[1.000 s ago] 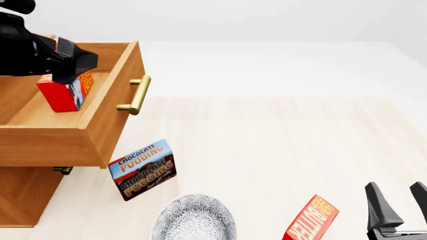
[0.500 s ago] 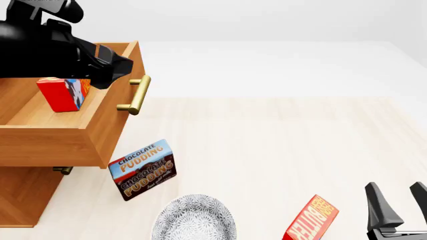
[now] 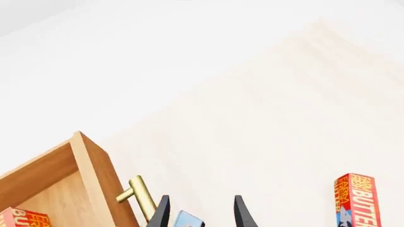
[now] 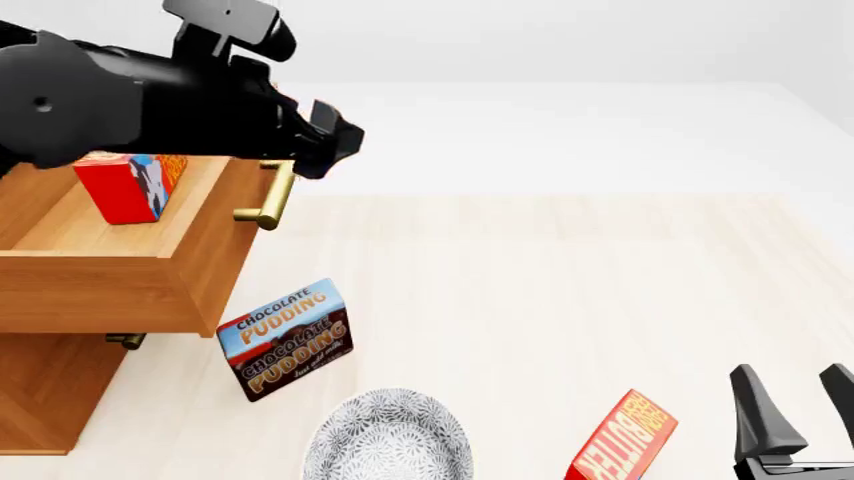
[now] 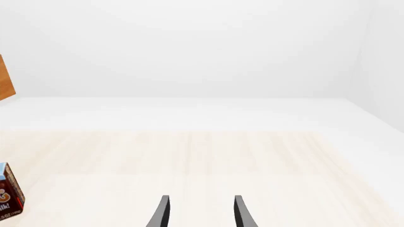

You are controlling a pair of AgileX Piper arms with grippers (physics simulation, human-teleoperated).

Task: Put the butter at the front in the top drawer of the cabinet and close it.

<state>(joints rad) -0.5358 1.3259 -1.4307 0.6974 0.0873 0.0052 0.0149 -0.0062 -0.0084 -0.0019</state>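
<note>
Red, with yellow-orange lettering, the small butter carton (image 4: pixel 126 186) is standing inside the open light-wood top drawer (image 4: pixel 200 250) of the honey-coloured cabinet (image 4: pixel 47 385). Above the brass bar handle (image 4: pixel 271 192), the black left gripper (image 3: pixel 200 213) is hovering parted and empty. The right gripper (image 4: pixel 798 412) is sitting spread, holding nothing, beside a second identical carton (image 4: pixel 623 439).
</note>
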